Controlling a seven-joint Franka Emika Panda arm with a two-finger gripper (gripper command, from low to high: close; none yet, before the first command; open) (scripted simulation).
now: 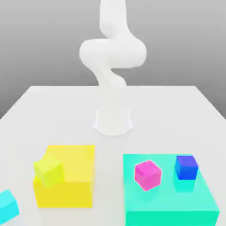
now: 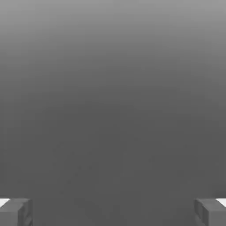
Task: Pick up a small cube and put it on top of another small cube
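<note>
With its gripper spread and empty, the arm should descend squarely over the cyan cube, at seven o'clock in the exterior view, before closing.

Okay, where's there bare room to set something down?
Between the yellow block and the turquoise-green block, and between both and the white robot base. Crowded: the turquoise-green block's top, holding magenta and dark-blue cubes.

In the exterior view, the left edge is cutting off my sky-cyan cube — and the bottom edge is cropping the turquoise-green block. My arm is running out past the top edge — its upper part is escaping the view.
</note>
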